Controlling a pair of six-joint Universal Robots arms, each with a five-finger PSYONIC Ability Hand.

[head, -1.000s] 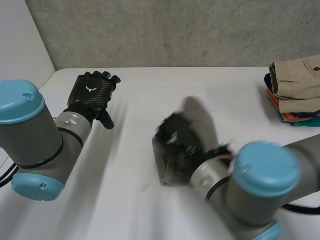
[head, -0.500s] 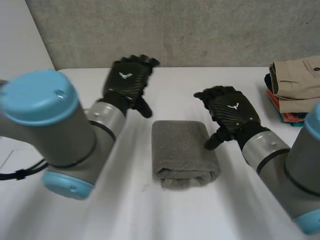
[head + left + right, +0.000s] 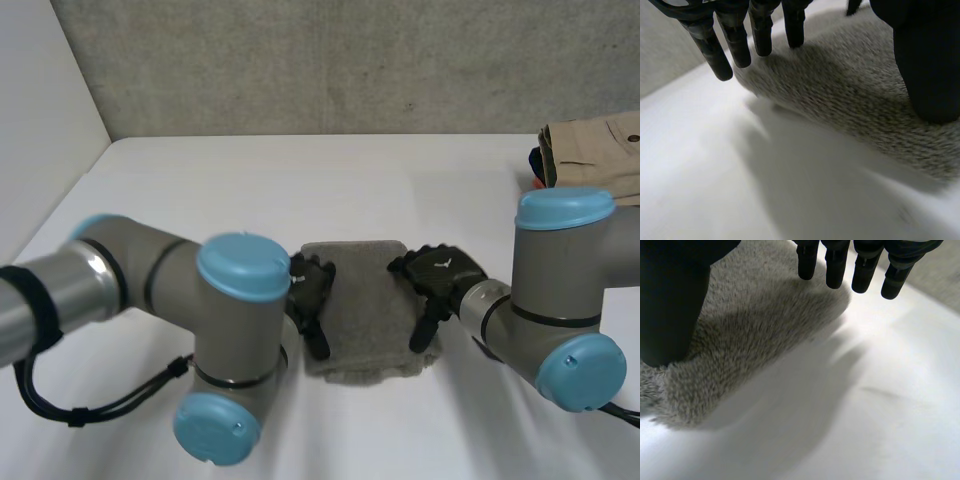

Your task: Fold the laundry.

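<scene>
Left hand (image 3: 308,290) and right hand (image 3: 440,275), fingers straight, flank the folded grey fleece towel (image 3: 362,300), perhaps touching; uneven squeezing could rumple it.

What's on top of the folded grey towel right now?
The left hand is over the folded grey towel's left edge and the right hand over its right edge, both with straight fingers. Its middle is bare. The table beneath it is covered.

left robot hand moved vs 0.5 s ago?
Yes. The left robot hand came down toward the table and rightward, from beyond the far corner of the grey towel to its left edge.
</scene>
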